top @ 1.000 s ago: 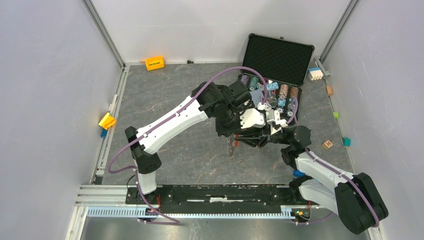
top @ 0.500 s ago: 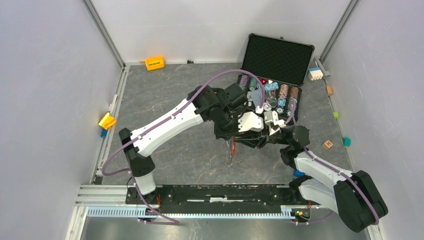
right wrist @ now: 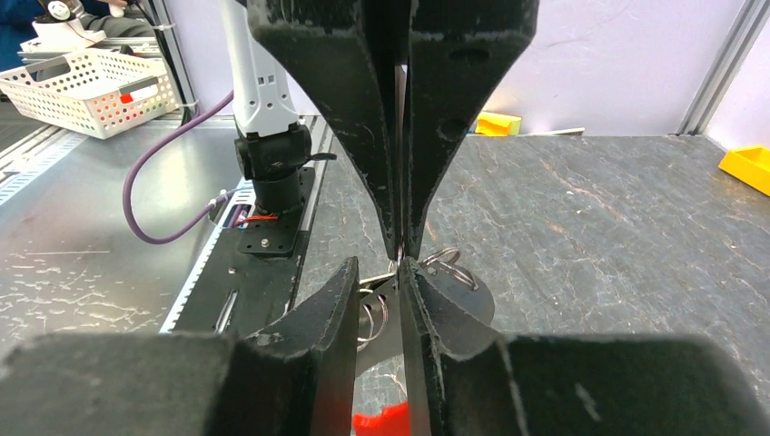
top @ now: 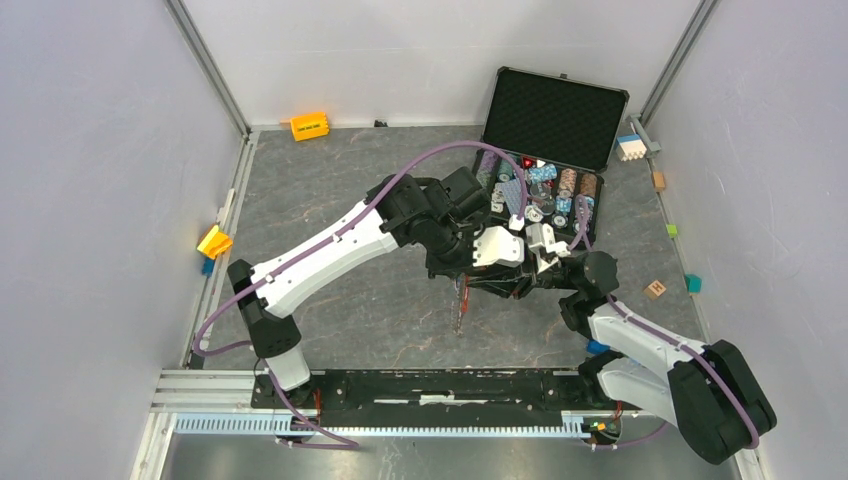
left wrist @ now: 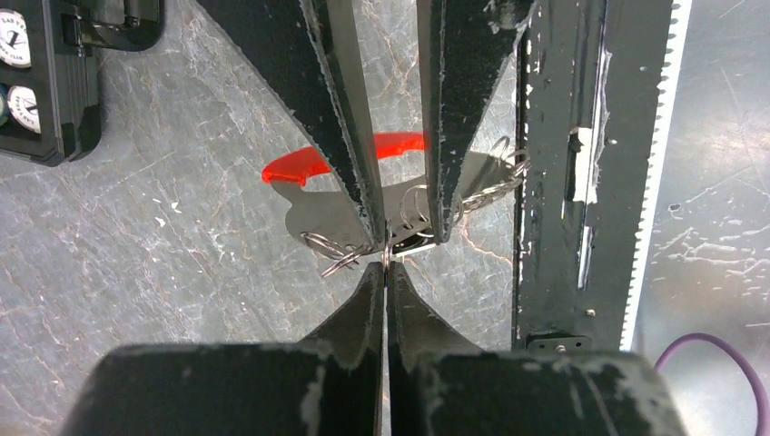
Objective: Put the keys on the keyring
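Observation:
My two grippers meet tip to tip above the middle of the table. The left gripper (left wrist: 386, 263) (top: 472, 272) is shut on a thin silver ring of the keyring, seen edge-on. The right gripper (right wrist: 381, 272) (left wrist: 406, 238) faces it, its jaws a little apart and not yet closed on any ring. Below them hang a flat silver piece (left wrist: 313, 213), more rings and the chain (left wrist: 490, 186). The red fob (left wrist: 295, 168) (right wrist: 381, 422) lies lowest. In the top view the bundle (top: 461, 305) dangles under the grippers. I cannot pick out the keys among the silver pieces.
An open black case (top: 556, 105) with poker chips (top: 545, 185) stands at the back right, close behind the arms. An orange block (top: 309, 126) lies at the back wall, a yellow one (top: 214, 241) at the left edge, small blocks (top: 655, 289) at the right. The black base rail (top: 450, 385) runs along the front.
The left arm's elbow and base link have swung left and nearer. The joined grippers drifted slightly left with the bundle. The right jaws narrowed a touch.

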Controlling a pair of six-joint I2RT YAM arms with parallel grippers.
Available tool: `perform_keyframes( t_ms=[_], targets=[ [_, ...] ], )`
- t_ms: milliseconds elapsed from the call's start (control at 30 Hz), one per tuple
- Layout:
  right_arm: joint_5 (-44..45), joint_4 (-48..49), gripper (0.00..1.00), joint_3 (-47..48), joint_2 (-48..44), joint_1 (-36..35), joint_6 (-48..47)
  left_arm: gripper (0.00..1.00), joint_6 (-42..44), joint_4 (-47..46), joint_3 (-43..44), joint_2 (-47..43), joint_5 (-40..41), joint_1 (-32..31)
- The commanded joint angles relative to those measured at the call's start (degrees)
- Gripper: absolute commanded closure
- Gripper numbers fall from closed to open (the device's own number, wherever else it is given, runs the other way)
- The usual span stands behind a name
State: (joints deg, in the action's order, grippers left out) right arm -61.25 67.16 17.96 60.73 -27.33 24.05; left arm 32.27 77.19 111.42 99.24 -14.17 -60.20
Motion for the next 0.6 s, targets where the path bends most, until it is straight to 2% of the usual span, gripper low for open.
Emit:
perform_keyframes(
  t_ms=[0,567],
  targets=[
    [-1.08,0.79,0.72,0.59,-1.83,-0.61,-1.97,0.98,3.26,-3.93,-1.29,-3.34,-1.56,-0.20],
    [-1.02,-3.33,0.77,1.43,-1.35,-2.42,-4.91,0.98,2.03,-5.27,-1.11,-3.17,-1.99,-0.23]
  ],
)
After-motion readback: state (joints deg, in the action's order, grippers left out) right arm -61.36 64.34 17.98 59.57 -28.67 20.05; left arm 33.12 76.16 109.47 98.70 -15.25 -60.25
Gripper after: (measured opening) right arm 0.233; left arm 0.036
